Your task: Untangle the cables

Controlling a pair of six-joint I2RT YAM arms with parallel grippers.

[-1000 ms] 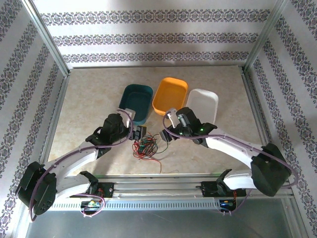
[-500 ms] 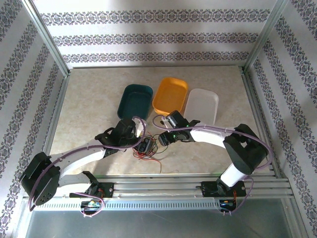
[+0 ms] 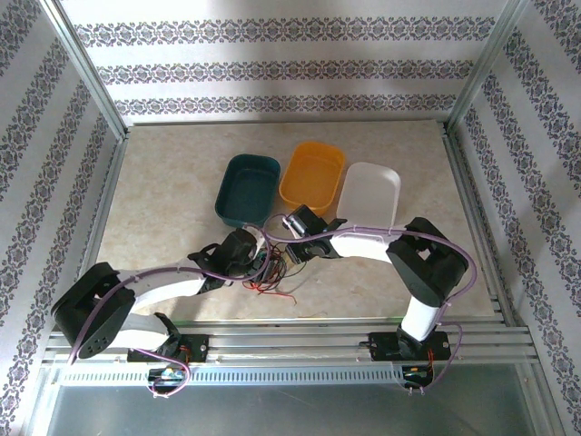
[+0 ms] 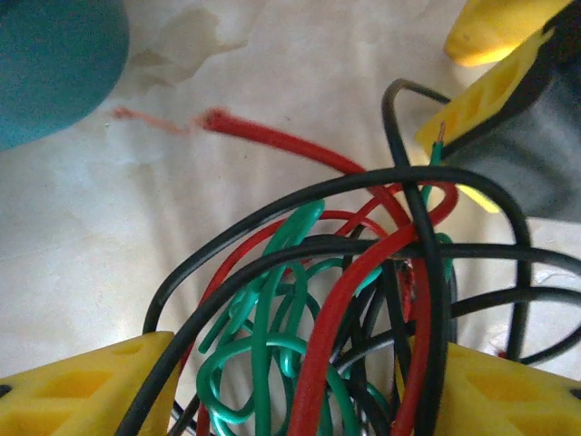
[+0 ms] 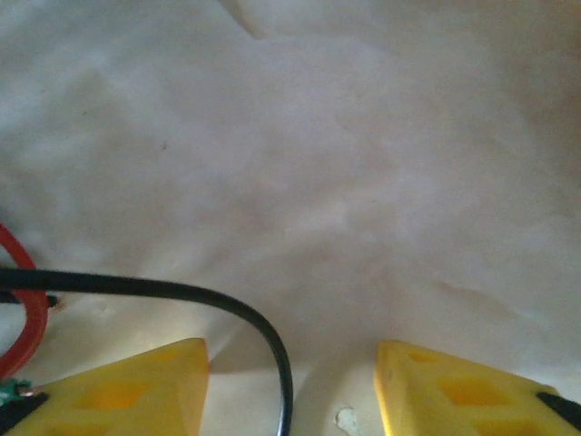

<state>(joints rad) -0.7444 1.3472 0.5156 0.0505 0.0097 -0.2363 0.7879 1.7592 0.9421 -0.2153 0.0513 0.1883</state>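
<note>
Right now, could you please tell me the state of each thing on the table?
cables: tangled in one clump.
left pincer: open, astride the clump.
right pincer: open, a black cable between its fingers.
teal tray: upright, empty.
orange tray: upright, empty.
white tray: upright, empty.

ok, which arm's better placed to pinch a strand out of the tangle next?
Right, likely: left gripper straddles the cables, red, green and black strands between its jaws; right gripper spans one black strand over bare table.
</note>
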